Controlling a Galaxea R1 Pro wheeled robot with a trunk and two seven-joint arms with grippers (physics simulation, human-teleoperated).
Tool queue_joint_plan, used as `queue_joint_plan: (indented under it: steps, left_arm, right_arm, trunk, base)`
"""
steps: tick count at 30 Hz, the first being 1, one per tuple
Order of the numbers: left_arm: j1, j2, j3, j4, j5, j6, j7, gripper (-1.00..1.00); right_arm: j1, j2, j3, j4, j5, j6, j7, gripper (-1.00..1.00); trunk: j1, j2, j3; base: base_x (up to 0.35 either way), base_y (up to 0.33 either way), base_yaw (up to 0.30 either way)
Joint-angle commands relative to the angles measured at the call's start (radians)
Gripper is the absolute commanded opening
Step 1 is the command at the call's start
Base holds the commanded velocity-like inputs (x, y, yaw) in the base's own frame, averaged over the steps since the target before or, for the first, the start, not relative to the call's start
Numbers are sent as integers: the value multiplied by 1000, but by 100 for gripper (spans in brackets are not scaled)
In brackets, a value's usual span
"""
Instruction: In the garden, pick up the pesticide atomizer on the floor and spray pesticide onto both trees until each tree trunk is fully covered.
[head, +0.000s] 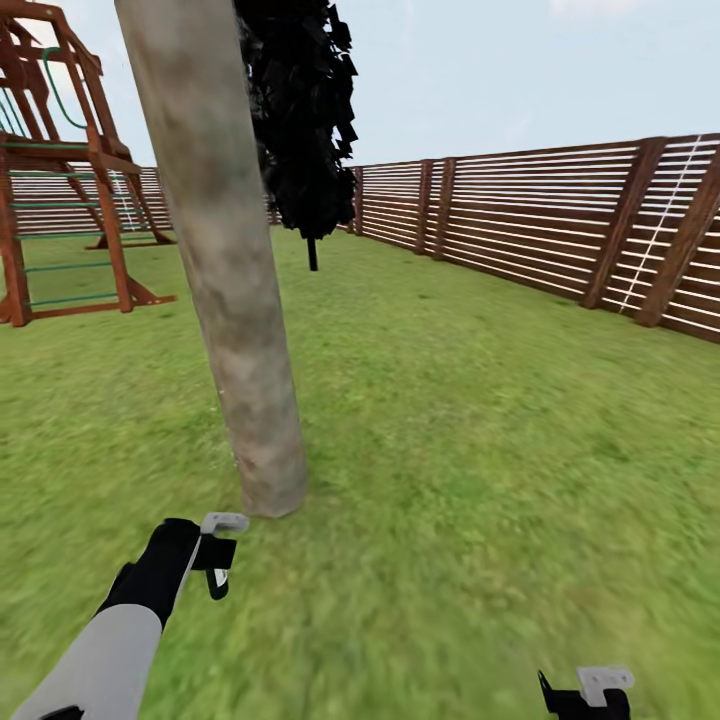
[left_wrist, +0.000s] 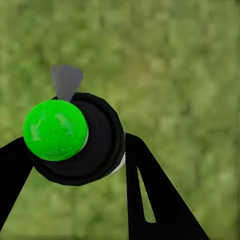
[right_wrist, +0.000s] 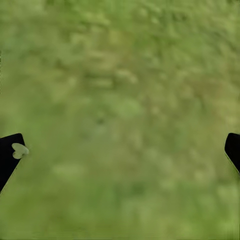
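Note:
The pesticide atomizer (left_wrist: 95, 150), a black round body with a bright green cap and a grey nozzle tab, sits between the two black fingers of my left gripper (left_wrist: 75, 142), which is shut on it above the grass floor (left_wrist: 180, 65). In the head view my left gripper (head: 216, 562) hangs low, just in front of and left of the base of a thick grey-beige tree trunk (head: 228, 290). A few white pesticide specks show on the bark. My right gripper (head: 590, 697) is at the lower right, and in the right wrist view my right gripper (right_wrist: 122, 149) is open over bare grass.
A dark columnar tree (head: 300, 120) stands behind the trunk. A red-brown wooden play frame (head: 60, 190) is at the far left. A brown slat fence (head: 560, 220) runs along the right and back. Open lawn (head: 480, 420) stretches right of the trunk.

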Motion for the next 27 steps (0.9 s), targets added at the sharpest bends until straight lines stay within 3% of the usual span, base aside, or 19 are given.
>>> queue_joint_plan:
  steps: [1,6,9,11,13,14,16,17,18,19,21,22,24,27]
  left_arm:
    - [0,0,-1,0,0,-1,-1,-100]
    - [1,-17,-2,0,0,-3,-2,-100]
    - [0,-55,-8,-13,-1,-3,-3,-100]
    - [0,-89,-34,-85,-1,1,-12,-100]
    - [-2,-78,-45,-129,-2,6,-14,-100]
    - [-7,-60,-47,-141,-2,8,-15,-100]
    - [-18,7,-45,-156,0,12,-41,-100]
    - [-31,18,-48,-158,-1,13,-58,-100]
    - [-35,16,-49,-159,-1,13,-63,-100]
    - [-39,-1,-58,-159,-1,14,-67,-100]
    - [-42,-71,-109,-158,-3,18,-69,-100]
    - [-44,-84,-125,-159,-2,28,-69,-100]
    - [-59,-68,-125,-165,-3,48,-71,-100]
    - [-81,9,-123,-174,0,67,-94,-100]
  right_arm:
    - [0,0,0,0,0,0,0,100]
    - [0,0,0,0,0,0,0,100]
    - [0,0,1,0,0,0,0,100]
    - [0,0,1,0,0,0,1,100]
    - [0,1,1,0,0,0,0,100]
    - [0,1,1,0,0,0,0,100]
    - [0,1,1,0,0,0,0,100]
    - [0,0,1,0,0,0,1,100]
    - [0,0,1,0,0,0,1,100]
    - [0,0,1,0,0,0,1,100]
    - [0,0,1,0,0,0,1,100]
    - [0,0,1,0,0,0,1,100]
    - [0,0,1,0,0,0,1,100]
    - [0,0,1,0,0,0,1,100]
  trunk:
    - [0,0,0]
    - [0,0,0]
    - [0,0,0]
    - [0,0,0]
    - [0,0,0]
    - [0,0,0]
    - [0,0,0]
    - [0,0,0]
    - [0,0,0]
    - [0,0,0]
    - [0,0,0]
    - [0,0,0]
    - [0,0,0]
    - [0,0,0]
  base:
    - [203,-234,278]
    - [172,-211,278]
    - [23,-29,226]
    - [3,-4,55]
    - [1,-1,10]
    - [0,0,4]
    - [0,0,1]
    - [0,0,0]
    - [0,0,0]
    - [0,0,0]
    - [0,0,0]
    - [0,0,0]
    - [0,0,0]
    - [0,0,0]
